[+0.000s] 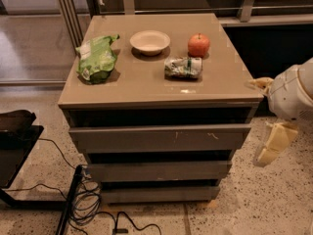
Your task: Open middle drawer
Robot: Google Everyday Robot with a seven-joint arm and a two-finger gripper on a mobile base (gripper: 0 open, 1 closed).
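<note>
The middle drawer (159, 171) is the plain grey-brown front in the middle of the low cabinet. It sits between the taller scratched top front (159, 138) and the thin dark bottom front (159, 194). All three fronts look pushed in. My gripper (274, 137), on the white arm (293, 94), hangs to the right of the cabinet at about top-drawer height. It is apart from the cabinet and holds nothing that I can see.
On the cabinet top (146, 84) lie a green bag (98, 58), a white bowl (149, 41), a red apple (198, 45) and a crumpled packet (182, 67). Black cables (88, 204) and a dark stand (14, 146) lie on the floor to the left.
</note>
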